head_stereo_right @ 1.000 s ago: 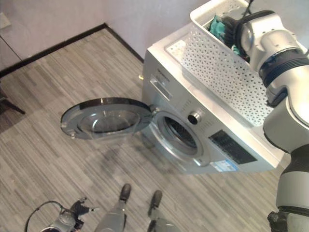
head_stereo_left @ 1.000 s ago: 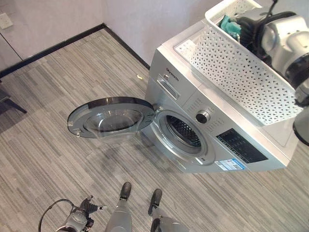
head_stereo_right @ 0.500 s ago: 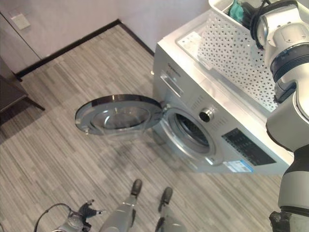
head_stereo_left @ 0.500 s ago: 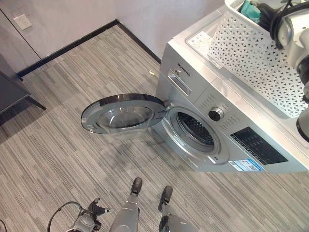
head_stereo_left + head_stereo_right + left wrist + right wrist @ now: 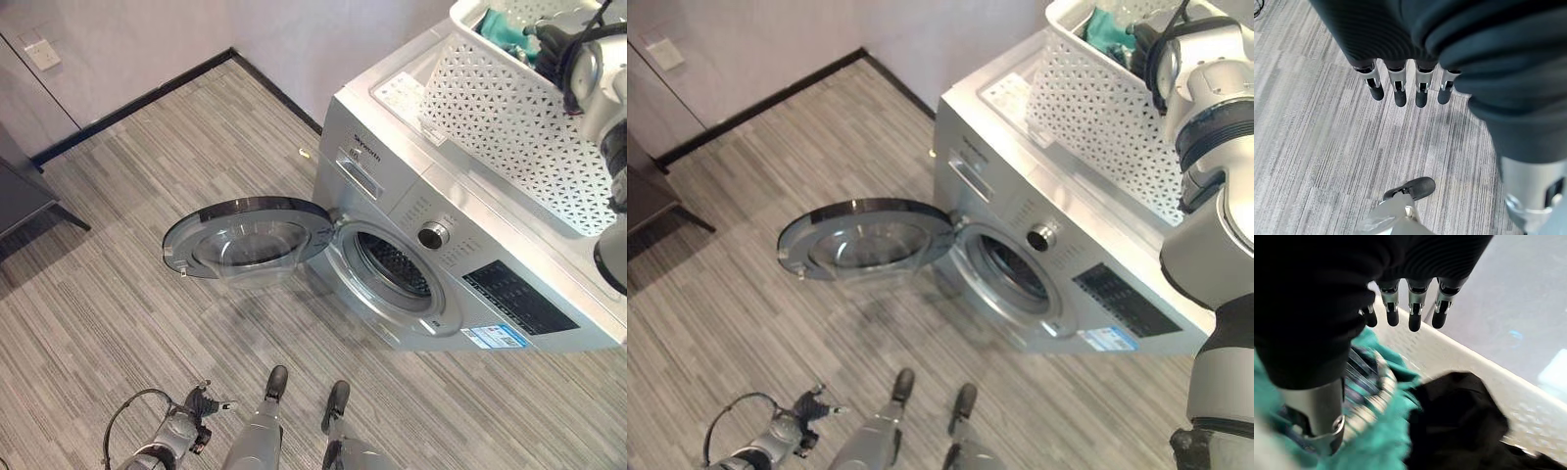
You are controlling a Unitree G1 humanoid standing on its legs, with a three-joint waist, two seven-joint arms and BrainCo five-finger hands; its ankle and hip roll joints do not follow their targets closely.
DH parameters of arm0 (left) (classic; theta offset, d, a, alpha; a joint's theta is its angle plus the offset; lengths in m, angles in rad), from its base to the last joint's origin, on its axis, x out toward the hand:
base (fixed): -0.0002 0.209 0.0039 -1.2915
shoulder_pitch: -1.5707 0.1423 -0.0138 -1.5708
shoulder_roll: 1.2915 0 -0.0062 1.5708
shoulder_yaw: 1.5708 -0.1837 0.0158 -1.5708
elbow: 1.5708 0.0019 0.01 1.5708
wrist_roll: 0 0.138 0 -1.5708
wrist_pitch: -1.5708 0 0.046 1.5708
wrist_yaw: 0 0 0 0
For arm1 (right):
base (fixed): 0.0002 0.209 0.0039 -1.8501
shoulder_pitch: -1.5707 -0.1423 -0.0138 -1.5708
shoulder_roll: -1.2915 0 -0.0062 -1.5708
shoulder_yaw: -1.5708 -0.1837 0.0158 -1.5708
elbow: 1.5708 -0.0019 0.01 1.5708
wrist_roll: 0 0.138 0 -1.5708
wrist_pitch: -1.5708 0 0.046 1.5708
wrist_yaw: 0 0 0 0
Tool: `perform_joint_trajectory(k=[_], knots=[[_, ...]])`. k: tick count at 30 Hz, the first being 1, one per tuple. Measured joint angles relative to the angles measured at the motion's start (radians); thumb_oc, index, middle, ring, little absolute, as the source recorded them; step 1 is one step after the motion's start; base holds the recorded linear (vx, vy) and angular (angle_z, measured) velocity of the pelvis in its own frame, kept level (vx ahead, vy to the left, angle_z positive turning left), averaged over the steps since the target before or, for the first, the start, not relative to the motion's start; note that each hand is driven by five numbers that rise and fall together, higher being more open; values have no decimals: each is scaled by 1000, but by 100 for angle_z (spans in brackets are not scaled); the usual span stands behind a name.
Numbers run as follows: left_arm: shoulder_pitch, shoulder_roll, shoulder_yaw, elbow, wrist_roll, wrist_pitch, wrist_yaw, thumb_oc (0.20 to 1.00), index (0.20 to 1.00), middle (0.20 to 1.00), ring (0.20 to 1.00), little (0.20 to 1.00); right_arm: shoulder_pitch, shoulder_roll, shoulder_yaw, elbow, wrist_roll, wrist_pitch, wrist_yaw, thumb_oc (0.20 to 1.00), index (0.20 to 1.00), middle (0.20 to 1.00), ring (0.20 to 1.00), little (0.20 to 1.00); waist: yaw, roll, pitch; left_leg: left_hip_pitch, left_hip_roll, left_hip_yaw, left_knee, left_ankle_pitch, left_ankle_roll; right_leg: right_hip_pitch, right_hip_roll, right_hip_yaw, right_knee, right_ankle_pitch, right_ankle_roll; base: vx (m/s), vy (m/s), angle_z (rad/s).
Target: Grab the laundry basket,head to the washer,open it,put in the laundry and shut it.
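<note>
Standing on top of the silver washer (image 5: 460, 264) is the white laundry basket (image 5: 509, 127), pushed toward the back of the machine near the wall. The washer's round door (image 5: 250, 240) is swung fully open to the side, so the dark drum opening (image 5: 392, 266) is exposed. Inside the basket lie a teal cloth (image 5: 1383, 431) and a black garment (image 5: 1459, 416), touching each other. The right hand (image 5: 1410, 308) is reaching into the basket above these clothes; its fingers (image 5: 1415, 320) are straight and side by side, and they hold nothing. The left hand (image 5: 191, 416) hangs low beside the robot over the grey striped floor (image 5: 118, 294), well apart from the washer, with fingers (image 5: 1396, 90) extended in a row and empty.
</note>
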Motion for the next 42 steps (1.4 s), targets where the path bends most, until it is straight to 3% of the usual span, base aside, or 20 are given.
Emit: perform_joint_trajectory(k=[4, 5, 8, 10, 11, 12, 15, 16, 18, 22, 29, 31, 33, 34, 37, 40, 42], knots=[[35, -16, 57, 9, 5, 22, 3, 1000, 1000, 1000, 1000, 1000, 26, -3, -98, -207, 18, 10, -94, 1000, 1000, 1000, 1000, 1000, -22, 23, -7, 91, 8, -6, -28, 0, -1, 81, 8, -6, 0, -20, 1, 32, -7, 5], [31, -25, 96, 4, 22, 25, 5, 1000, 1000, 1000, 1000, 1000, 54, -73, -158, -346, 17, 21, -122, 1000, 1000, 1000, 1000, 1000, -25, 29, -16, 106, 8, -14, -28, -10, -4, 101, 8, -16, 0, -37, 0, 85, 7, 17], [86, -46, 131, 6, 69, 43, 31, 1000, 1000, 1000, 1000, 1000, 249, -237, -559, -815, 6, 10, -272, 1000, 1000, 1000, 1000, 1000, -30, 64, -44, 231, -1, -18, -62, -13, 2, 211, 0, -19, 1, -56, 5, 33, 33, 8], [114, -68, 125, 7, 104, 44, 48, 1000, 1000, 1000, 1000, 1000, 400, -246, -748, -898, -18, 11, -364, 1000, 1000, 1000, 1000, 1000, -36, 81, -93, 263, -7, -14, -62, -23, 15, 245, -3, -19, 0, -66, 13, 5, 53, 7], [119, -92, 127, 4, 145, 49, 59, 1000, 1000, 1000, 1000, 1000, 580, -281, -919, -1009, -46, 16, -419, 1000, 1000, 1000, 1000, 1000, -52, 93, -118, 283, -15, -19, -62, -25, 20, 266, -10, -23, 1, -69, 13, 13, 59, 4], [124, -104, 128, 4, 164, 51, 60, 1000, 1000, 1000, 1000, 1000, 684, -281, -1007, -1060, -60, 16, -452, 1000, 1000, 1000, 1000, 1000, -62, 99, -122, 295, -18, -17, -63, -28, 21, 280, -14, -22, 0, -69, 14, 0, 75, -1], [140, -122, 140, 2, 198, 68, 61, 1000, 1000, 1000, 1000, 1000, 913, -245, -1116, -1105, -95, 14, -502, 1000, 1000, 1000, 1000, 1000, -117, 119, -135, 314, -20, 2, -63, -36, 27, 284, -16, 1, 0, -63, 13, -31, 86, -29], [153, -133, 208, -2, 218, 68, 62, 1000, 1000, 1000, 1000, 1000, 1239, -102, -1351, -1232, -110, 11, -519, 1000, 1000, 1000, 1000, 1000, -133, 114, -134, 345, -13, 27, -68, -42, 36, 305, -14, 21, 0, -64, 14, 23, 42, -51], [195, -142, 204, -6, 218, 69, 63, 1000, 1000, 1000, 1000, 1000, 1356, -64, -1329, -1243, -110, 17, -517, 1000, 1000, 1000, 1000, 1000, -166, 138, -134, 349, -10, 50, -70, -54, 51, 303, -12, 50, 0, -61, 16, 10, 32, -50], [213, -157, 284, 4, 247, 72, 69, 1000, 1000, 1000, 1000, 1000, 1654, 3, -1497, -1317, -121, 9, -517, 1000, 1000, 1000, 1000, 1000, -192, 161, -135, 366, -5, 52, -70, -53, 51, 307, -4, 69, 0, -61, 14, -11, 32, -16], [202, -160, 277, -4, 281, 69, 70, 1000, 1000, 1000, 1000, 1000, 1659, 35, -1482, -1322, -121, -32, -535, 1000, 1000, 1000, 1000, 1000, -192, 141, -130, 387, 6, 86, -64, -51, 49, 280, 9, 90, 28, -59, 19, -46, 8, -21], [223, -152, 284, -26, 278, 67, 81, 1000, 1000, 1000, 1000, 1000, 1582, 42, -1418, -1319, -121, -35, -535, 1000, 1000, 1000, 1000, 1000, -182, 134, -122, 384, 19, 161, -69, -49, 46, 235, 0, 86, 70, -73, 25, -95, -34, -80], [222, -130, 285, -44, 278, 66, 81, 1000, 1000, 1000, 1000, 1000, 1571, 42, -1408, -1322, -121, -54, -535, 1000, 1000, 1000, 1000, 1000, -162, 123, -105, 386, 29, 185, -70, -54, 55, 237, 8, 64, 83, -61, 47, -87, -33, -57], [210, -103, 284, -41, 279, 65, 83, 1000, 1000, 1000, 1000, 1000, 1577, 42, -1406, -1319, -121, -56, -535, 1000, 1000, 1000, 1000, 1000, -174, 97, -83, 396, 31, 175, -69, -52, 56, 235, 10, 70, 111, -66, 39, -71, -59, -1], [197, -90, 284, -37, 279, 66, 82, 1000, 1000, 1000, 1000, 1000, 1591, 40, -1422, -1318, -121, -60, -533, 1000, 1000, 1000, 1000, 1000, -188, 77, -60, 400, 35, 139, -49, -52, 55, 231, 19, 71, 173, -105, 0, -37, -88, 25], [194, -96, 287, -36, 279, 65, 82, 1000, 1000, 1000, 1000, 1000, 1590, -3, -1455, -1333, -120, -80, -533, 1000, 1000, 1000, 1000, 1000, -181, 99, -39, 393, 45, 121, -21, -61, 47, 236, 31, 71, 198, -125, -31, -6, -112, 26], [177, -98, 298, -35, 279, 64, 79, 1000, 1000, 1000, 1000, 1000, 1623, -86, -1497, -1345, -119, -90, -525, 1000, 1000, 1000, 1000, 1000, -193, 121, -5, 324, 55, 82, 138, -115, -28, 242, 44, 67, 230, -158, -77, 15, -120, 61]])
